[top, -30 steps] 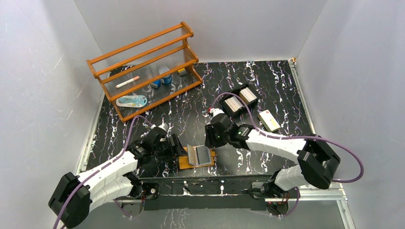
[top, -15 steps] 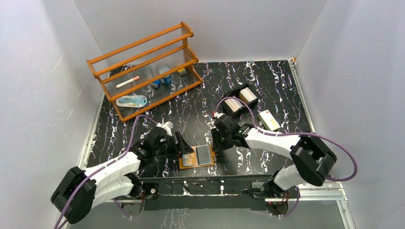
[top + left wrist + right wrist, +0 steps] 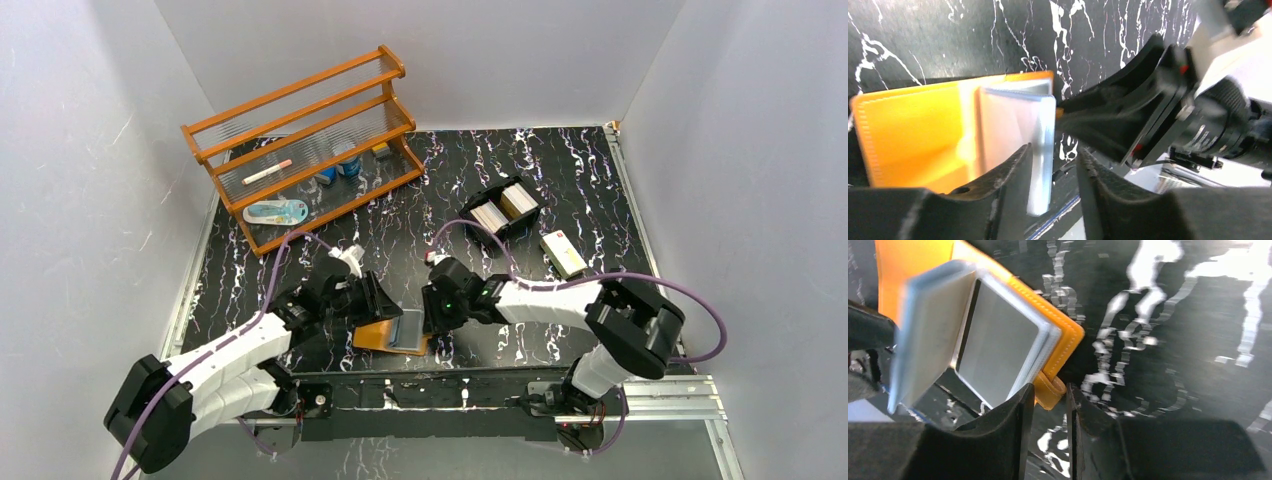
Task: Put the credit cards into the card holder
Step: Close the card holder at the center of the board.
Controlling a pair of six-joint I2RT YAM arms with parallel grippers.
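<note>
Left pincer (image 3: 1054,150) has its jaws apart around the edge of the clear sleeves (image 3: 1015,130). Right pincer (image 3: 1049,387) is nearly closed at the snap tab (image 3: 1050,392), can't tell if it's pinching. Card holder (image 3: 370,335) lies open at the near edge of the desk (image 3: 560,170); credit cards (image 3: 489,215) stand in the black tray (image 3: 503,207) farther back.

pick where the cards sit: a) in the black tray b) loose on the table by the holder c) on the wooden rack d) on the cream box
a: the cards stand edge-on in two stacks in the tray, well apart from the open holder at the near edge.
</note>
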